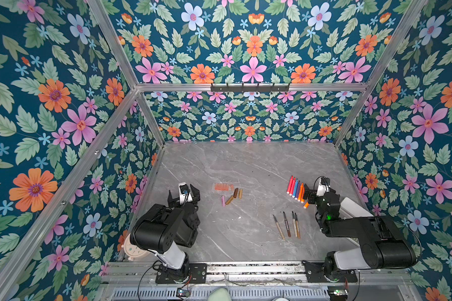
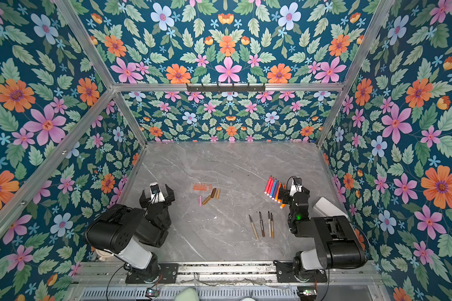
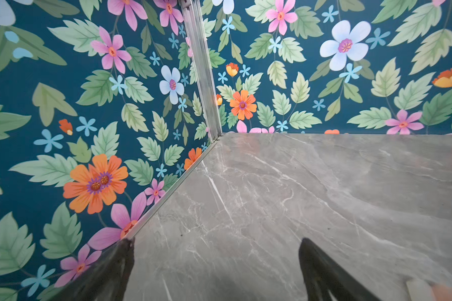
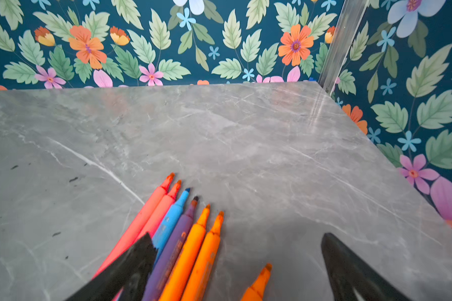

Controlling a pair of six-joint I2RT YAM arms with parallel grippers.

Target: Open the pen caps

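Several pen caps lie loose left of the table's middle in both top views: a row of orange-pink ones [image 1: 223, 186] [image 2: 201, 186], brown and gold ones [image 1: 236, 192], and a pink one [image 1: 223, 200]. Uncapped markers [image 1: 295, 189] [image 2: 273, 188] [image 4: 178, 234] lie side by side at the right, tips pointing away. One orange marker [image 4: 257, 284] lies apart from them. My right gripper [image 1: 315, 194] [image 4: 236, 236] stands open just right of the row, one finger over the markers' near ends. My left gripper [image 1: 183, 194] [image 3: 215, 243] is open over bare table, left of the caps.
Several slim brown and gold pens [image 1: 287, 225] [image 2: 262, 225] lie uncapped at the front right. A white object [image 1: 355, 208] sits by the right wall behind my right arm. A round peach thing [image 1: 132, 250] sits at the front left corner. Floral walls close three sides.
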